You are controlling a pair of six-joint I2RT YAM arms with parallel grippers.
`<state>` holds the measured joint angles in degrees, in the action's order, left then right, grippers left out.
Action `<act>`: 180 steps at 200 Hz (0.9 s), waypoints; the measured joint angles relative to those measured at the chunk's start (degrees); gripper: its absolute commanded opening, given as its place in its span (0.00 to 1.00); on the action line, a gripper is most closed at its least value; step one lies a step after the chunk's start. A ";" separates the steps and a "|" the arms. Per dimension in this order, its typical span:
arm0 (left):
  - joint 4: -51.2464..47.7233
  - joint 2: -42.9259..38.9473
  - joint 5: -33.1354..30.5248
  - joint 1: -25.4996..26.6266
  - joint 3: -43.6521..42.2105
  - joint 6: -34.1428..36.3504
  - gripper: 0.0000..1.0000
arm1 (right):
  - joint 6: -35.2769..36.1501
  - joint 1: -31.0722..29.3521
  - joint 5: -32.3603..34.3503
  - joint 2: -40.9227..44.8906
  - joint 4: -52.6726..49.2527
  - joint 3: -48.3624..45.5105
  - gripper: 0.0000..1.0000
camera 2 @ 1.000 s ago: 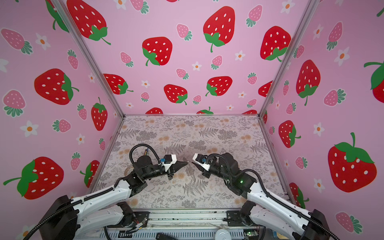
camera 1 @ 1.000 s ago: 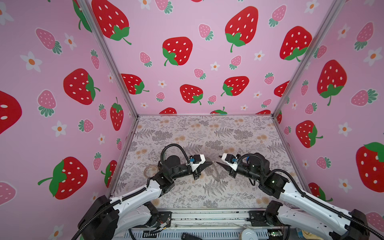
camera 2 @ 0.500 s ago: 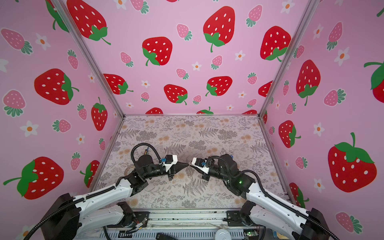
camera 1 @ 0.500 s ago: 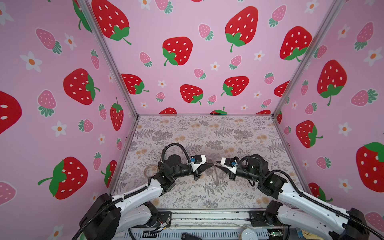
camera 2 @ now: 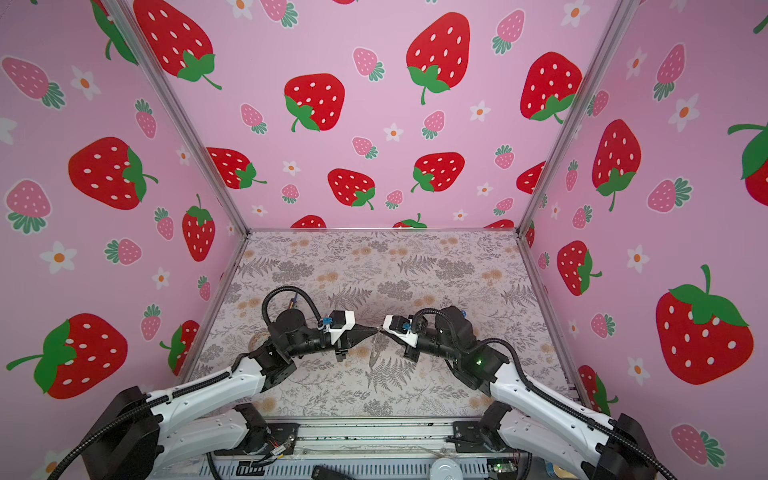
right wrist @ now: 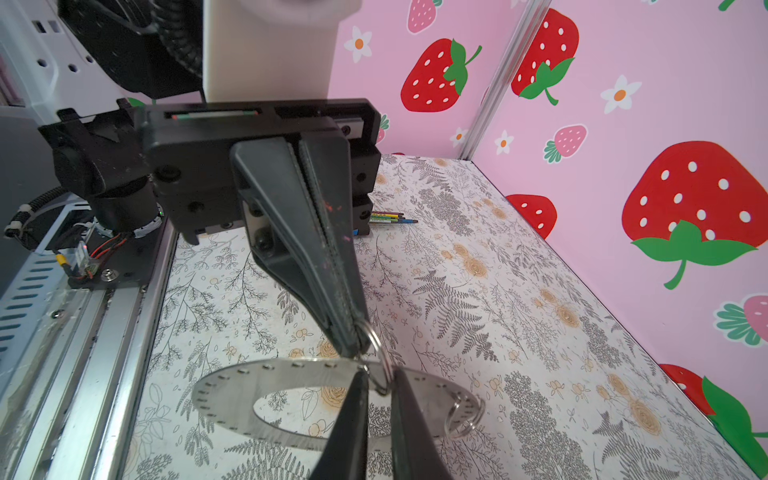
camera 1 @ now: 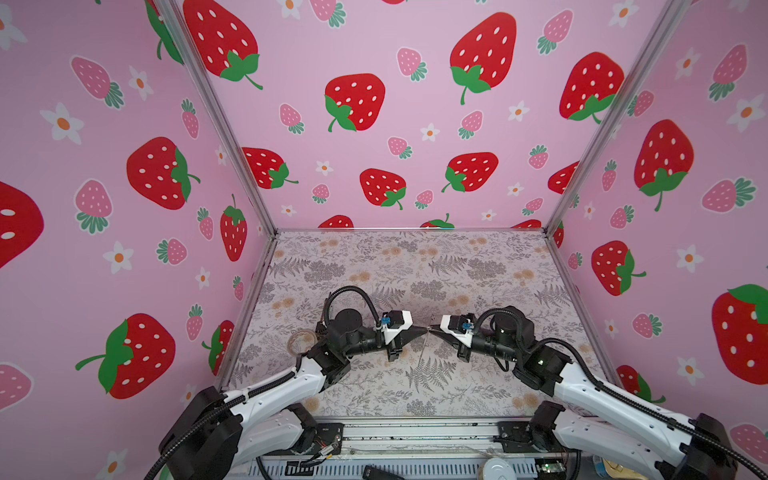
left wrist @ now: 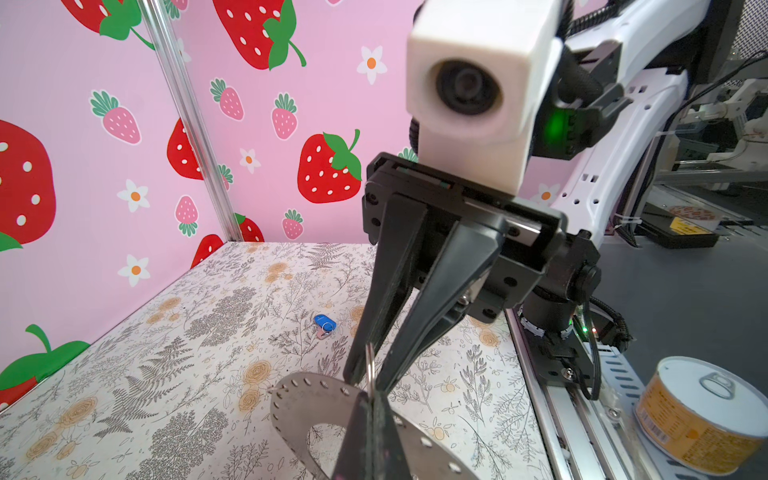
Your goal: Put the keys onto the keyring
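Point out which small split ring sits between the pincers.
The upright split ring where left pincer and right pincer meet; the other ring hangs at the keyring disc's rim, away from both.

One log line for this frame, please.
left end effector: shut on keyring | right end effector: jaws narrow around small silver ring, grip unclear | blue key tag: on table, unattached

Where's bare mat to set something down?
Free: far mat by the back wall, and the near strip before the front rail. Crowded: centre, where left gripper and right gripper meet at the keyring; tape roll at left edge.
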<state>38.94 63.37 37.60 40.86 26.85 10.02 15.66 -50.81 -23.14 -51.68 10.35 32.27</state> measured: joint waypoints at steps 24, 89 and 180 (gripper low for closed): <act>0.00 0.00 0.63 0.00 0.00 0.24 0.00 | 0.02 0.37 -1.62 0.00 0.00 0.00 0.16; -0.81 0.00 1.92 -0.28 0.00 0.79 0.00 | 0.09 1.60 -5.90 -1.22 -0.09 0.00 0.07; -9.14 -0.85 2.89 -0.46 2.60 6.21 0.30 | 1.11 2.29 -7.76 -1.36 -2.10 0.07 0.00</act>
<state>29.80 62.52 40.49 40.40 29.45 16.23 16.78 -48.51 -30.89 -53.04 8.25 32.34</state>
